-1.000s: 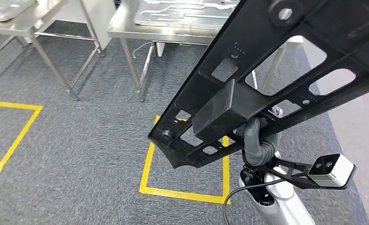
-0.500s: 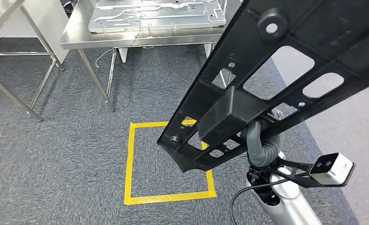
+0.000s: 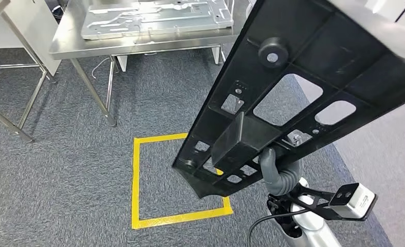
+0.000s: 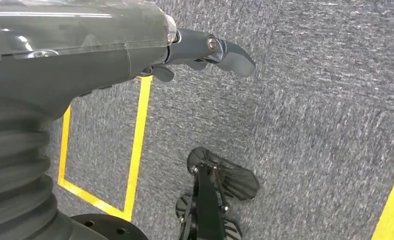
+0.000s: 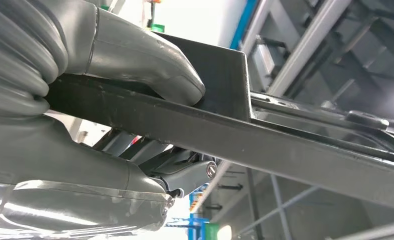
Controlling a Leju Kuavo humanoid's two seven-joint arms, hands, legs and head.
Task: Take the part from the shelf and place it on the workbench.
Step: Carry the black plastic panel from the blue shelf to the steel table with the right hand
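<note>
Covering the floor is grey carpet (image 3: 61, 170), with a square of yellow tape (image 3: 139, 180) lying near the middle and a paler strip of floor (image 3: 390, 154) running along the right. Standing at the far left is a steel workbench (image 3: 67, 46) on thin legs, and it is carrying a flat silver metal panel (image 3: 154, 18); a second table's legs (image 3: 15, 103) are showing further left. Rising from the near right, the right arm is holding its right hand (image 3: 277, 172) up under the part (image 3: 303, 87), a long black plastic frame with cut-out openings that is slanting from the near centre up to the far right, well apart from the workbench. Seen from the right wrist, the thumb (image 5: 150, 65) is pressing one face of the frame's bar while the fingers (image 5: 192, 172) are clamping the other. Hanging toward the carpet, the left hand (image 4: 205, 50) is holding nothing, its fingers lying slightly curled and apart.
</note>
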